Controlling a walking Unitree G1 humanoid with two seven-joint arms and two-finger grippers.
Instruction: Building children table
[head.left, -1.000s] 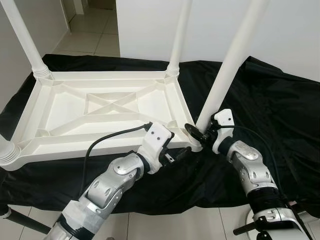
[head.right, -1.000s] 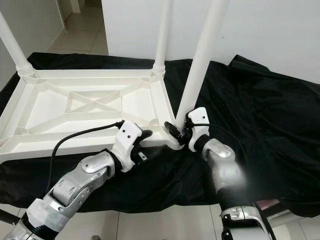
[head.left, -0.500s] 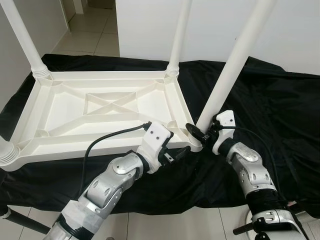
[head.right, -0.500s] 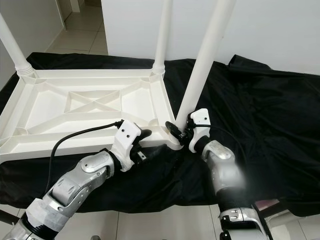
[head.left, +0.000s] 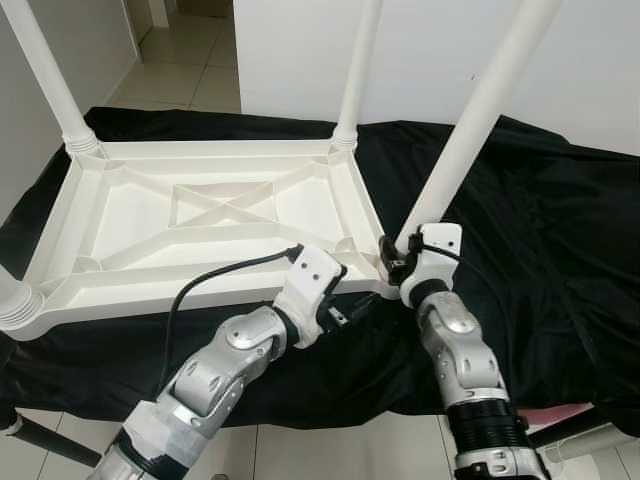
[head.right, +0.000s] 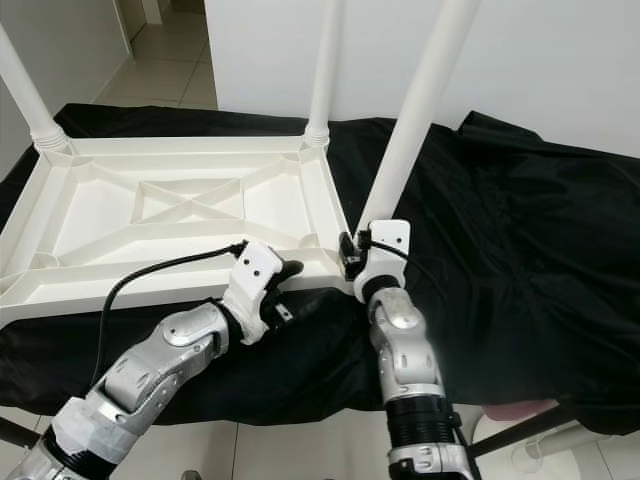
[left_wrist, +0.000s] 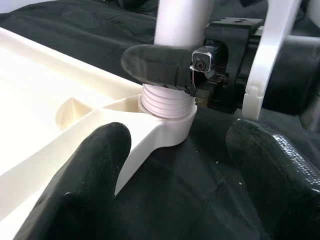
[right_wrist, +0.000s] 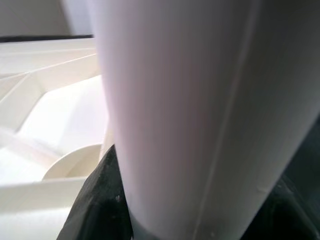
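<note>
- Now gripping the near-right leg (head.left: 470, 130) just above its threaded base: right gripper (head.right: 352, 253), jaws closed around the white tube, one finger (left_wrist: 157, 67) wrapped across the front of it.
- Leans away to the right rather than standing plumb; long axis rising up and right from the corner socket (left_wrist: 167, 122) of the upturned table top (head.left: 130, 215).
- Hovers just beside that same corner, on the near side: left gripper (head.left: 352, 312), jaws spread wide, clasping nothing.
- Nearer the leg: right arm, already on it.
- Probably needs turning in the socket to screw it tight.
- Stand upright in other corners: far-left leg (head.left: 45, 75), far-right leg (head.left: 358, 70).
- Lies beneath everything: black cloth (head.left: 540, 220).
- Could snag near the left wrist: black cable (head.left: 215, 275).
</note>
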